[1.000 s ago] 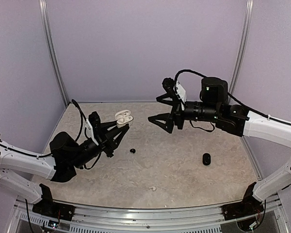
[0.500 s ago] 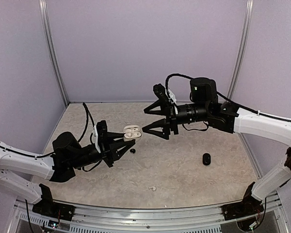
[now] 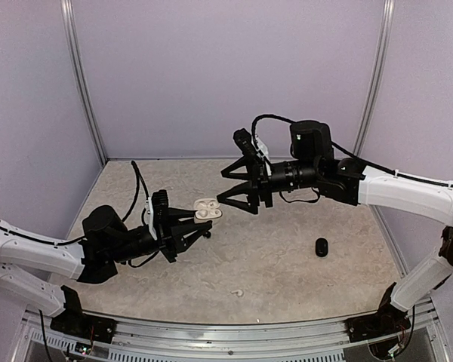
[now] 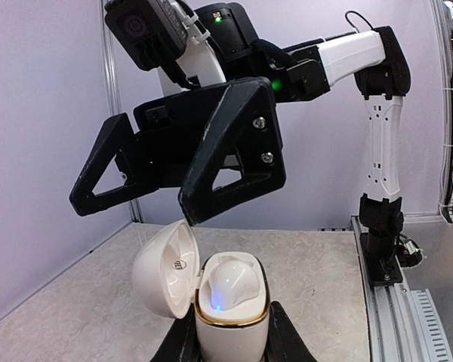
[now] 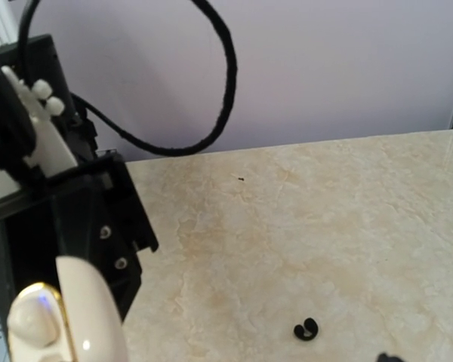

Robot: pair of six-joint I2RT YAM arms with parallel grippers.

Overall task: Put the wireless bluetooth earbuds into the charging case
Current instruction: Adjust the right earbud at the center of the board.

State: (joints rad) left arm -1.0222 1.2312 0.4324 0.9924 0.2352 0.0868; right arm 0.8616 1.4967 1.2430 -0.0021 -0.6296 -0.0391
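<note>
Top view high from behind, wrist views close, facing each other, sharing charging case

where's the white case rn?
Top view, left of centre: the white case is up in the air with its lid open, clamped by the left gripper. The right gripper, jaws open, is close on its right.

Glossy white egg-shaped plastic charging case, gold-rimmed with a blue glow; beige, brown-veined marbled bench; tiny glossy black rounded earbud.

White-shelled arms carry black joints, looping black cables and triangular fingers.
</note>
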